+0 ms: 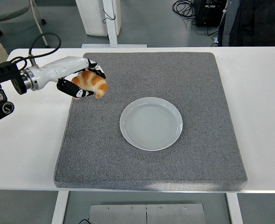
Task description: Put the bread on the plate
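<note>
A golden-brown croissant [93, 83] is held in my left hand [83, 80], whose fingers curl around it, a little above the left part of the grey mat [198, 93]. A pale round plate [151, 123] lies empty near the mat's middle, to the right of and nearer than the hand. My left arm comes in from the left edge. My right arm is out of view.
The grey mat covers most of the white table [263, 93]. A white table leg [110, 23] and a chair base [16, 18] stand beyond the far edge. Cables [186, 8] lie on the floor at the back right.
</note>
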